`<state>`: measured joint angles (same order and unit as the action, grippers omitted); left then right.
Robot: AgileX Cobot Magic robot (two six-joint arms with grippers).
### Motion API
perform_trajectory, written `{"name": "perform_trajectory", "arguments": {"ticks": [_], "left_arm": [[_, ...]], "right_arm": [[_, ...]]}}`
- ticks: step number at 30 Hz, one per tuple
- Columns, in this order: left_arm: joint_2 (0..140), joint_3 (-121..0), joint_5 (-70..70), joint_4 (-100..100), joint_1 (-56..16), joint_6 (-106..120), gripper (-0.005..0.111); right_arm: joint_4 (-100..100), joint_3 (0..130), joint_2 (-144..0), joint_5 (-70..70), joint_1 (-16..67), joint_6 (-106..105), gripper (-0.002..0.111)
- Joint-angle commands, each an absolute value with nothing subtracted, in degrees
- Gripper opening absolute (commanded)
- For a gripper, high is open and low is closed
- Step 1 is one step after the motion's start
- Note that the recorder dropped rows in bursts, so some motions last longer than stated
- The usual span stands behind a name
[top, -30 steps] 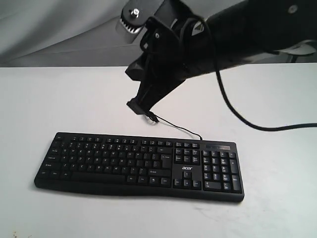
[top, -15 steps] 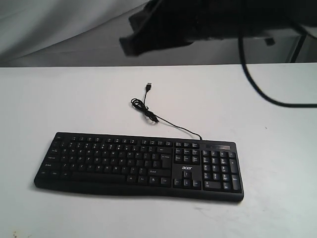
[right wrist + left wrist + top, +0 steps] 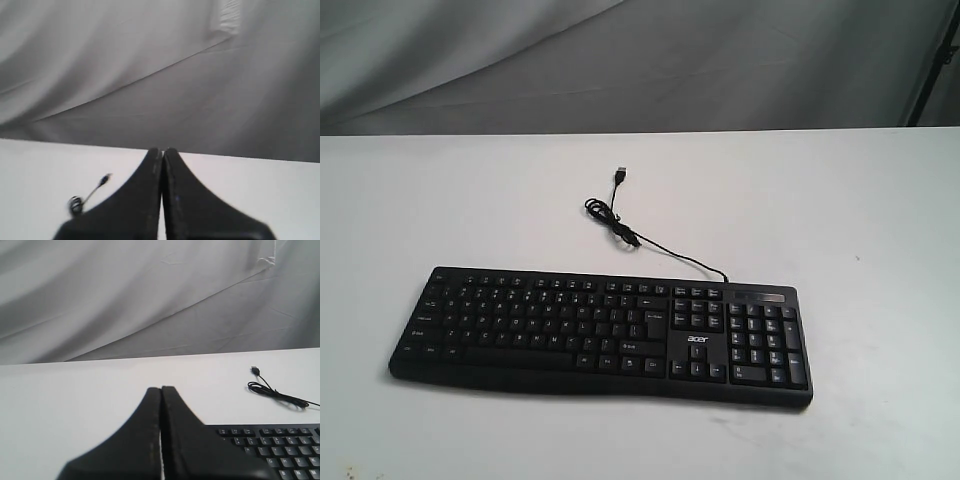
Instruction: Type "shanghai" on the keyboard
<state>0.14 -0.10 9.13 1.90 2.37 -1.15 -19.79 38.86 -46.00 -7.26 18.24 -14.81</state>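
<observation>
Keyboard (image 3: 600, 335) flat on white table (image 3: 860, 200), toward the near edge and a little left of centre, long side across the scene, number pad (image 3: 767, 345) at the right end. Probably set square like this to bring the letter rows within reach of either arm and to keep the keys level for straight downward presses. Matte black plastic, low squarish caps with small white legends, near edge gently bowed. Thin black cable (image 3: 670, 255) leaving the far edge, running left and farther away, kinked into a small loop, ending in a loose plug (image 3: 619, 174) on bare table; connected to nothing, out of the way of the keys. Tabletop smooth and dull, a few dark specks at the near left corner. Behind, grey cloth (image 3: 620, 60) in long soft creases. No arm over the keys in the exterior view. Left gripper (image 3: 161, 388) pressed together, tips meeting in a thin seam, raised off the left end of the keyboard; right gripper (image 3: 162, 150) likewise closed, with nothing between, facing the cloth with plug and cable loop below. Black wedge-shaped fingers (image 3: 185, 440), tapering to narrow tips. Most likely joined this way to make one blunt point, narrow enough for a single key. No key under contact yet.
</observation>
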Motion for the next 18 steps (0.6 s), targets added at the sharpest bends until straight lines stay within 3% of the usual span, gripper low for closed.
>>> {"name": "perform_trajectory", "arguments": {"ticks": [1, 7, 18], "left_arm": [[0.0, 0.0, 8.79, 1.9, 2.0, -1.31, 0.0], [0.0, 0.0, 8.79, 1.9, 2.0, -1.31, 0.0], [0.0, 0.0, 8.79, 1.9, 2.0, -1.31, 0.0]], "right_arm": [[-17.05, 25.48, -30.62, -3.02, 9.19, -14.03, 0.0], [-17.51, 11.67, -14.05, -2.4, 4.92, -11.32, 0.0], [-10.49, 2.96, -2.95, -2.64, -0.65, 2.24, 0.0]]}}
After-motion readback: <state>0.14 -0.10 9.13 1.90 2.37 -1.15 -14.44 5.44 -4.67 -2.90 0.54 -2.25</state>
